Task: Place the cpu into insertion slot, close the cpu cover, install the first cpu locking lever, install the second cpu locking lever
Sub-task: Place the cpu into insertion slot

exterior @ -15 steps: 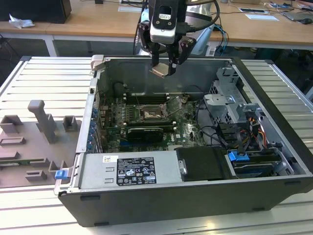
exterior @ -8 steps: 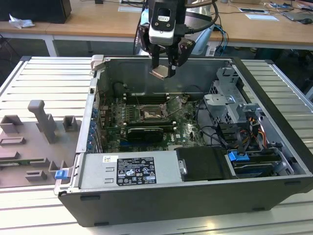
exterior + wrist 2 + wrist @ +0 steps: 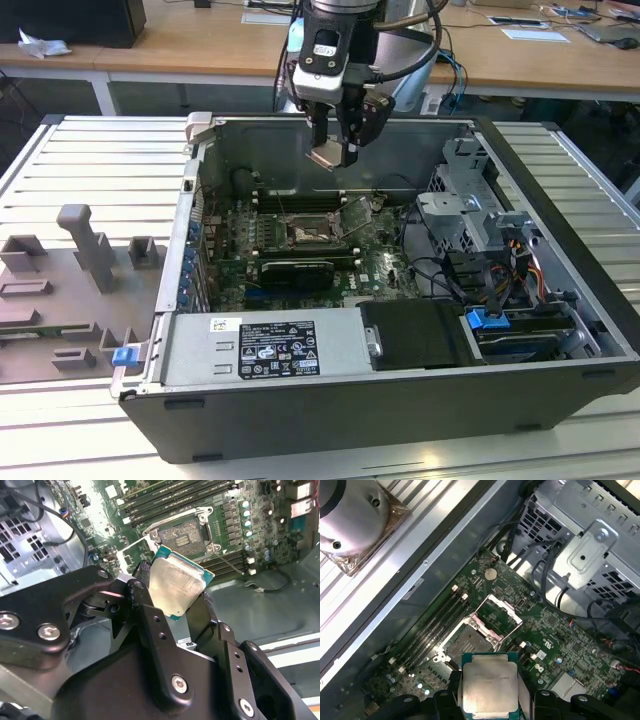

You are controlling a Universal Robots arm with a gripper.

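Note:
My gripper (image 3: 333, 150) hangs above the open computer case (image 3: 520, 330), shut on the cpu (image 3: 328, 157), a flat square chip with a dull silver top. In both wrist views the black fingers (image 3: 141, 575) clamp two opposite edges of the cpu (image 3: 175, 582) (image 3: 489, 682). Below it on the green motherboard lies the insertion slot (image 3: 308, 232) (image 3: 182, 534) (image 3: 466, 640), uncovered. The cpu cover (image 3: 358, 214) (image 3: 497, 612), a thin silvery frame, stands tilted up on its hinge beside the slot. A thin wire locking lever (image 3: 229, 561) sticks out next to the slot.
Memory slots (image 3: 300, 196) run behind the socket and a black card (image 3: 297, 270) lies in front of it. A power supply (image 3: 265, 348) fills the case's front; a metal drive cage (image 3: 470, 215) with cables sits on the exterior view's right. A grey fixture tray (image 3: 70, 290) lies left of the case.

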